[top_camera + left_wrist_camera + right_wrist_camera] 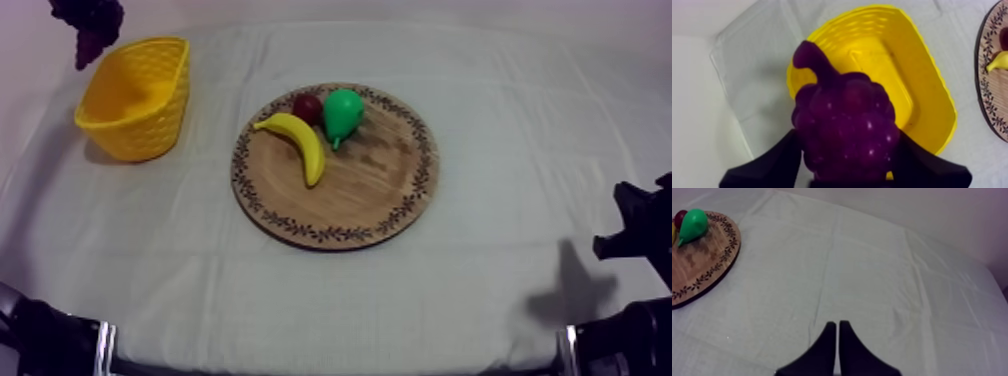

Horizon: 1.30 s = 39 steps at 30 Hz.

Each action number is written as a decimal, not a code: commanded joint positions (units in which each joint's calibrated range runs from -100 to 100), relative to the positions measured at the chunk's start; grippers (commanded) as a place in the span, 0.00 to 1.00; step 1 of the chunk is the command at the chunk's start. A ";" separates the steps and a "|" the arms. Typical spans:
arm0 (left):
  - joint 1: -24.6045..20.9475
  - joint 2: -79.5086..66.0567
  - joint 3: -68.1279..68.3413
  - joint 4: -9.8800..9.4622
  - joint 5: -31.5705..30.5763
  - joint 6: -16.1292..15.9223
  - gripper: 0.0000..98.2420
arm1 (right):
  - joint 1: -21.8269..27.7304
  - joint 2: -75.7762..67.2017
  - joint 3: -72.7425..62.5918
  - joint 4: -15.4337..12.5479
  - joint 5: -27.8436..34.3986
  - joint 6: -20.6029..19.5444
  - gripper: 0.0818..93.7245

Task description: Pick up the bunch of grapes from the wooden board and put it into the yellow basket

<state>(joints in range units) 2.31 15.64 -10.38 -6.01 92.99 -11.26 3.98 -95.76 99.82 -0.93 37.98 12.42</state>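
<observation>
The left tool (847, 145) is clamped on the grapes (88, 22), one black finger on each flank of the bunch, so the grapes are off the board (370, 195) and up in the air at the counter's far left. In the top view the basket (150, 118) lies toward 5 o'clock from the grapes, with its long axis running about 1 to 7 o'clock. From the left wrist the bunch hangs over the basket's near rim, with the open hollow just beyond it. The bunch's long axis points away from the tool, stem end first. The drop seems to need only a small shift over the hollow. The left arm is the nearer one; the right tool (838, 333) is closed to a narrow wedge, holding nothing, well apart at 4 o'clock from the board. Banana (302, 142), pear (342, 113) and small red fruit (306, 106) sit on the board. No writing is legible.
</observation>
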 commanded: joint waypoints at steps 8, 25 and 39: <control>0.29 2.34 -0.50 0.93 -0.10 0.71 0.47 | 0.01 0.00 -0.04 -0.02 0.00 0.01 0.00; 0.28 10.19 1.76 2.44 -3.54 1.03 0.47 | 0.01 0.00 -0.04 -0.02 0.00 0.01 0.00; 0.11 13.64 1.31 3.21 -2.50 3.32 0.66 | 0.01 0.00 -0.04 -0.02 0.00 0.01 0.00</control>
<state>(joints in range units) 2.46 29.14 -9.03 -2.83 90.14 -8.26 3.98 -95.76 99.82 -0.93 37.98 12.42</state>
